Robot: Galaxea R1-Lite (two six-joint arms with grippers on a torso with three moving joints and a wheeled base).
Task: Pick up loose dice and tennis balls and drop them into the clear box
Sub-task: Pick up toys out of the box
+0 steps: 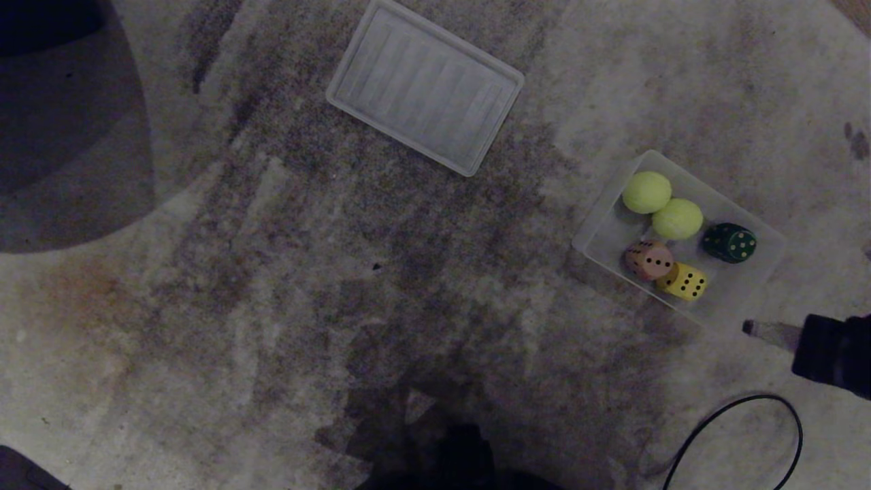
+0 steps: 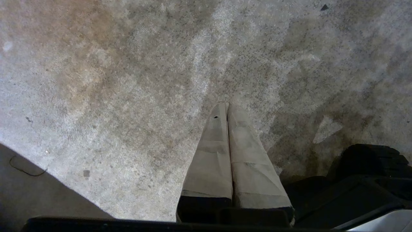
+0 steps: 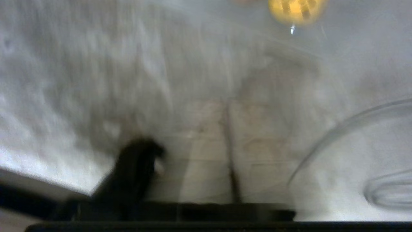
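- A wide stretch of worn, mottled grey carpet (image 1: 381, 292) is seen filling the head view, with everything laid directly on this floor.
- A flat ribbed clear lid (image 1: 425, 85) is found lying at the far side, well apart from the rest.
- The clear box (image 1: 599, 228) is spotted over on the right, set at a slant on the carpet.
- Inside the clear box, two tennis balls (image 1: 646, 192) are seen side by side and touching, along the far wall.
- The dice are all found in the box as well: a dark green die (image 1: 729, 243) is placed just beside the nearer ball, a pinkish-tan die (image 1: 648, 259) is set against a yellow die (image 1: 683, 281) at the near wall.
- No loose die or ball is seen on the carpet.
- The right tool (image 1: 750, 328) is caught at the right edge of the head view, just outside the near corner of the box, its fingers pressed together with nothing between them; in its own wrist view it is badly blurred.
- The left tool (image 2: 227, 108) is shown only in its wrist view, held over bare carpet, fingers closed flat against each other and nothing gripped.
- A thin black cable (image 1: 742, 425) is seen looping on the floor below the right arm.
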